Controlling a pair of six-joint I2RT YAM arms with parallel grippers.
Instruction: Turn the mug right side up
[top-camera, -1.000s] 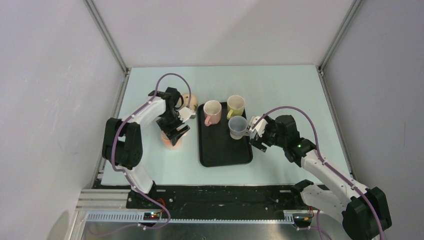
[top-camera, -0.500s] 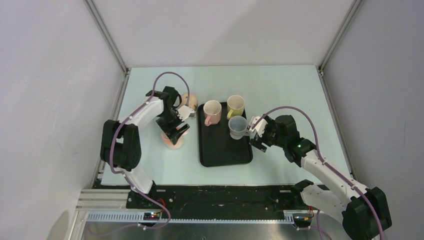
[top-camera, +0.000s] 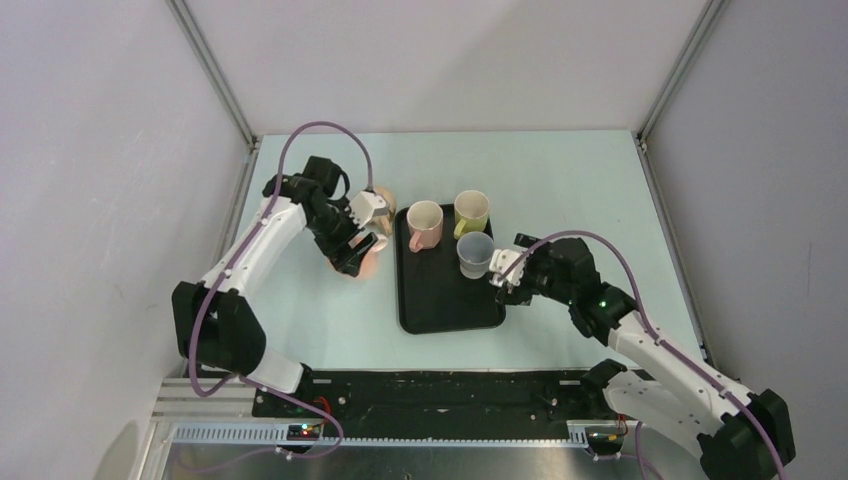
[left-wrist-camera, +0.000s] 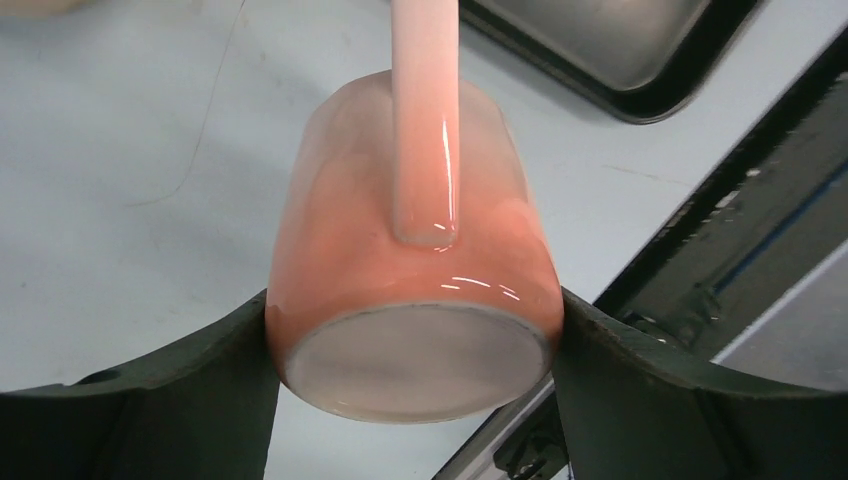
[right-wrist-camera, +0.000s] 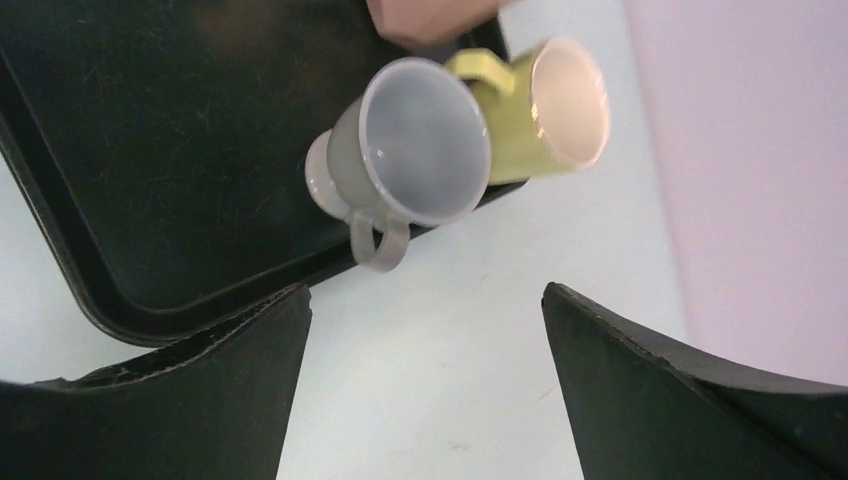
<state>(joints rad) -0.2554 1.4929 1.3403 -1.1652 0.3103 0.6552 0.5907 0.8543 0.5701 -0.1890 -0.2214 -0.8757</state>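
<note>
My left gripper (top-camera: 357, 250) is shut on an orange mug (top-camera: 366, 263), just left of the black tray (top-camera: 440, 310). In the left wrist view the mug (left-wrist-camera: 410, 270) is pinched at its base between both fingers (left-wrist-camera: 150, 400). Its grey underside faces the camera, its handle (left-wrist-camera: 425, 120) is on the near side, and its mouth is hidden. It hangs tilted above the table. My right gripper (top-camera: 503, 273) is open and empty over the table, beside the tray's right edge, near the grey mug (top-camera: 474, 252).
On the tray stand a pink mug (top-camera: 424, 224), a yellow mug (top-camera: 471, 210) and the grey mug (right-wrist-camera: 415, 150), all mouth up. A peach mug (top-camera: 384, 203) sits on the table behind my left gripper. The tray's left edge is near the held mug.
My left gripper has lifted the orange mug off the table, carried it back and right toward the tray, and tilted it. My right gripper has drawn back slightly from the grey mug.
</note>
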